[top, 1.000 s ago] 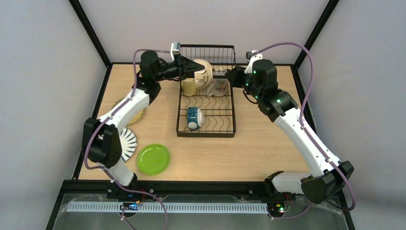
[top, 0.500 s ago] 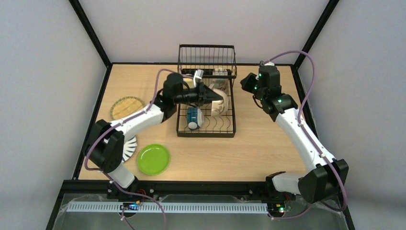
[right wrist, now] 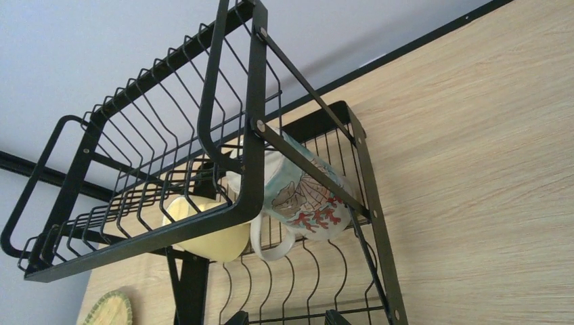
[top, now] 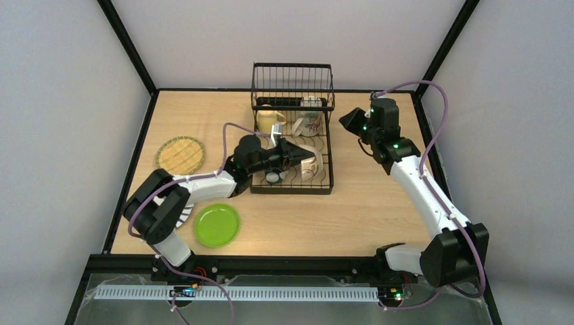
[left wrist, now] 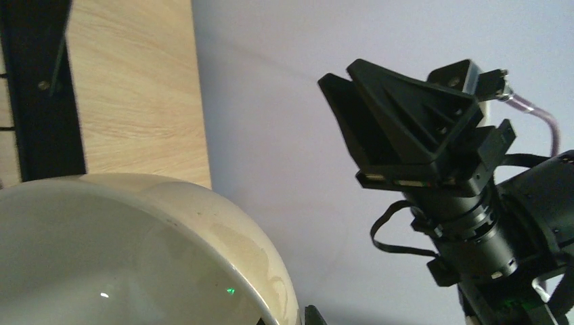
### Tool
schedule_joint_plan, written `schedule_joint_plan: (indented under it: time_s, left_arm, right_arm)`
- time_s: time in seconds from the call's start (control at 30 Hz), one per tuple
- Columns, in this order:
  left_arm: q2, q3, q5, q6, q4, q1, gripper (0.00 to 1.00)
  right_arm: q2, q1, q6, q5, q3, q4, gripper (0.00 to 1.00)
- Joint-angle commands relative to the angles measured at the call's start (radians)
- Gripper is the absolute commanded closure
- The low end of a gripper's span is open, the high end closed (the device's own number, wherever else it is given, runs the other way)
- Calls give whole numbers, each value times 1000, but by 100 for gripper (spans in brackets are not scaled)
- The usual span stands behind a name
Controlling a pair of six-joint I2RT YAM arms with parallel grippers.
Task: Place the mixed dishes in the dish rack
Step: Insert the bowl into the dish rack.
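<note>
Two claws here, starting with the busy one. The left claw [top: 302,153] is pinched nearly closed on the rim of a cream bowl [top: 310,162], white inside, tipped on edge down at the slotted base of the dish rack [top: 326,184]. Can't tell if it's actually resting in a slot. Just left of it, half under the arm, a blue mug [top: 273,177] lies on its side in the slots. Up by the tall basket end, the pale yellow mug [top: 268,120] and a patterned mug [top: 310,124] sit side by side. The right claw [top: 346,120] hangs just off the rack's right side, jaws apart, nothing in them. Out on the table [top: 379,203] are the lime green plate [top: 216,224], the tan woven plate [top: 181,154] and the striped plate [top: 185,211], which is mostly hidden under the left arm.
</note>
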Motion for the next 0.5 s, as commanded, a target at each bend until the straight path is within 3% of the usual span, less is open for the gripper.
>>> schedule_joint_plan:
  time_s: [0.0, 0.3, 0.47]
  left_arm:
    - [50, 15, -83, -53, 273, -31, 98]
    - [208, 68, -93, -103, 427, -60, 98]
    - [254, 113, -74, -79, 412, -64, 98]
  right_arm:
    - [2, -3, 21, -35, -25, 58, 38]
    - [21, -3, 8, -25, -28, 83, 38]
    - [21, -5, 9, -15, -36, 96, 38]
